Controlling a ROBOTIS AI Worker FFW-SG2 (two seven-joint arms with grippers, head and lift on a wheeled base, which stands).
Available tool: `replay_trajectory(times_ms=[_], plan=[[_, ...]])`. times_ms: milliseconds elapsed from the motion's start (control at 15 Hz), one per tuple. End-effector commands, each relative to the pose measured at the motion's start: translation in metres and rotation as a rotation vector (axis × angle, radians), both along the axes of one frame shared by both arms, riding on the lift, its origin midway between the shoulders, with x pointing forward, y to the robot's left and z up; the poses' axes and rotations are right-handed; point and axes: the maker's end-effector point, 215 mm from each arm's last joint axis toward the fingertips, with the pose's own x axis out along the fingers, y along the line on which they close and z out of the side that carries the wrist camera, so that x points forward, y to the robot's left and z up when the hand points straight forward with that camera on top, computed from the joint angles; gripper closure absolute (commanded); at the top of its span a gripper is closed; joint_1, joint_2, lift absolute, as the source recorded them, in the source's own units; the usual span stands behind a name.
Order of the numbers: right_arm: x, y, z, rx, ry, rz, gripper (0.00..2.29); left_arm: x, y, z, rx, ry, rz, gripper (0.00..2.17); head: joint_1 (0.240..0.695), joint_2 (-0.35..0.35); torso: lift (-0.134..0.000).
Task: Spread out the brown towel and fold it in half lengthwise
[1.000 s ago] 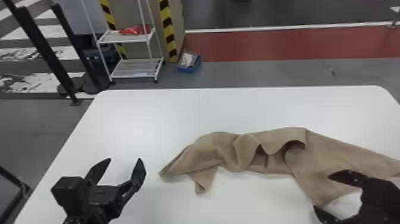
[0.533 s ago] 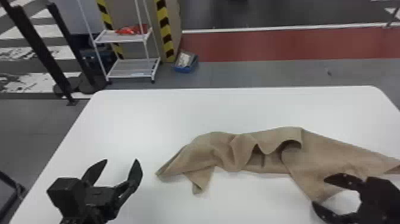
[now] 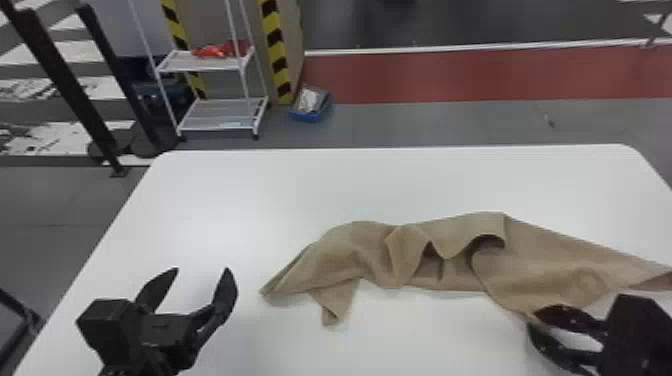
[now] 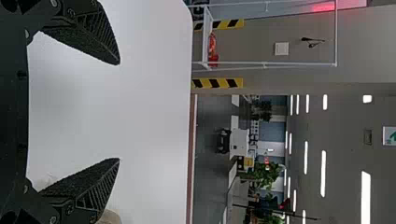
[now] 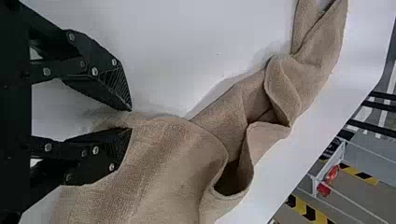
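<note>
At the near side, on the robot's left, the left gripper [image 3: 201, 271] is spread wide and empty above the white table [image 3: 240, 200]. On the near right, the right gripper [image 3: 532, 319] has its fingertips [image 5: 122, 91] only narrowly apart, at the near edge of the brown towel [image 3: 535, 270]; some cloth shows between them, but no firm grip. The towel lies across the middle and right of the table in a long, bunched strip. Its right part is the flattest; the middle is rumpled, with curled-over folds, and the left part narrows to a point, with a small corner poking towards the robot. The task seems barely begun: the spreading is largely left to do, and the lengthwise fold has not been made. Farther off, beyond the table, stands a white rack [image 3: 222, 120].
</note>
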Motion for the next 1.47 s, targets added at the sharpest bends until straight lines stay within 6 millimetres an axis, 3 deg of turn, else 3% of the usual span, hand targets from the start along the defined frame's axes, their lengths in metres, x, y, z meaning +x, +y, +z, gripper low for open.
replay_trajectory(times_ms=[0,67,267,333,533,667,800,1133,1333,1400], plan=[[0.002,0.002,0.005,0.016,-0.017,0.007,1.12,0.000,0.001,0.000,-0.001,0.000,0.003,0.16,0.695,0.120,-0.124],[0.003,0.001,0.008,0.025,-0.027,0.004,1.40,-0.001,0.001,-0.001,-0.002,0.002,0.003,0.16,0.695,0.120,-0.124],[0.016,-0.005,0.044,0.131,-0.145,-0.027,1.41,0.000,0.001,0.000,-0.001,0.000,0.003,0.16,0.695,0.121,-0.124],[0.026,-0.009,0.068,0.176,-0.223,-0.045,1.41,0.000,0.001,0.000,-0.001,0.000,0.003,0.16,0.695,0.119,-0.124],[0.063,-0.040,0.129,0.282,-0.401,-0.162,1.41,-0.001,0.000,-0.001,-0.001,0.002,0.002,0.16,0.695,0.103,-0.124],[0.090,-0.068,0.151,0.345,-0.475,-0.267,1.41,-0.001,0.000,-0.001,-0.001,0.002,0.001,0.16,0.695,0.063,-0.124],[0.117,-0.104,0.153,0.370,-0.496,-0.395,1.41,-0.001,-0.001,-0.001,-0.002,0.002,-0.002,0.16,0.695,0.031,-0.124],[0.151,-0.194,0.147,0.381,-0.533,-0.660,1.41,0.003,-0.003,0.001,-0.013,-0.006,-0.006,0.16,0.695,-0.075,-0.124],[0.162,-0.207,0.139,0.403,-0.526,-0.707,1.41,0.004,-0.005,0.002,-0.015,-0.008,-0.009,0.16,0.695,-0.135,-0.124],[0.167,-0.203,0.126,0.416,-0.489,-0.723,1.12,0.004,-0.007,0.002,-0.017,-0.008,-0.013,0.16,0.695,-0.144,-0.124]])
